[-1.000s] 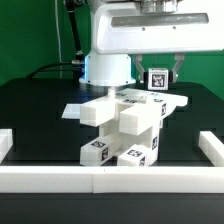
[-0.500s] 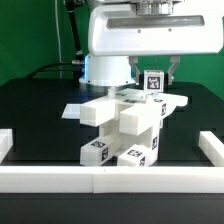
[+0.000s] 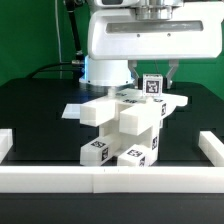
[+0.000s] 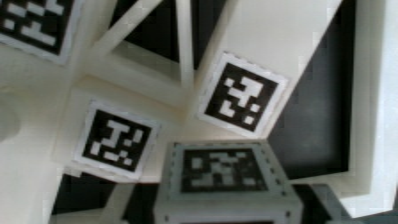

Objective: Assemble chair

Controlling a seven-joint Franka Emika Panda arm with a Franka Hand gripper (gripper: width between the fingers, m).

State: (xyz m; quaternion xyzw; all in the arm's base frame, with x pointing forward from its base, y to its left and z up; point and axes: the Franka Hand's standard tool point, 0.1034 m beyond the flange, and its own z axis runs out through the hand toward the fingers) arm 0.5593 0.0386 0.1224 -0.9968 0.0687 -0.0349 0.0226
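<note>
Mid-bench, white chunky plastic chair [image 3: 125, 125] stood part-built; two-finger gripper [image 3: 154, 78] was clamped on small white tagged block [image 3: 153, 86] atop it, apparently not yet joined.

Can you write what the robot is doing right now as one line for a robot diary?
stage: chair partly built | fingers: shut on small tagged part | part: upright at top of chair, contact unclear

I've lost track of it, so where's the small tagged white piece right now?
In the exterior view, the small tagged piece sits between the fingers of the gripper, over the top of the half-built chair, toward that view's right.
</note>
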